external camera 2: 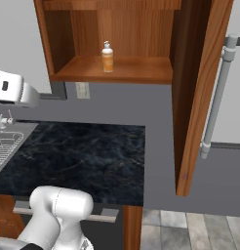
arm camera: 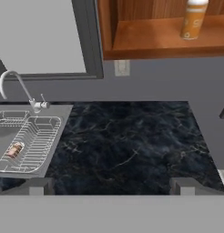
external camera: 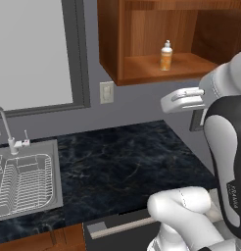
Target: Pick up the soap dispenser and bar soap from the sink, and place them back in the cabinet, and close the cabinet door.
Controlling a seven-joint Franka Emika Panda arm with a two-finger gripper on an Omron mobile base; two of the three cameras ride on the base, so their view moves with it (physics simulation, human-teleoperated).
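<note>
The soap dispenser (external camera: 166,55) already stands upright on the lower shelf of the cabinet (external camera: 108,44), and the cabinet door (external camera 2: 197,93) hangs wide open to the right with its long silver handle (external camera 2: 217,95) facing out. So the dispenser half of the job looks done, and what the coming move turns on is the bar soap (arm camera: 15,149)

In the hand view the bar soap lies in the wire dish rack (arm camera: 29,141) inside the sink (arm camera: 63,119), far off to the lower left of where the gripper (arm camera: 111,185) points. The two fingertips stand far apart at the bottom of that view — jaws wide, nothing between them — and they hang over the dark marble surface (arm camera: 127,145), aimed roughly at its middle and well apart from the sink. The soap therefore lies to the left of the jaws and below them, on the faucet (arm camera: 16,86) side

The block is small in this view; its long axis seems to run diagonally across the rack wires, but that is hard to tell for certain. My judgement: the arm has to swing left and come down over the rack — then turn the wrist so the jaws close across the soap's short side
</note>
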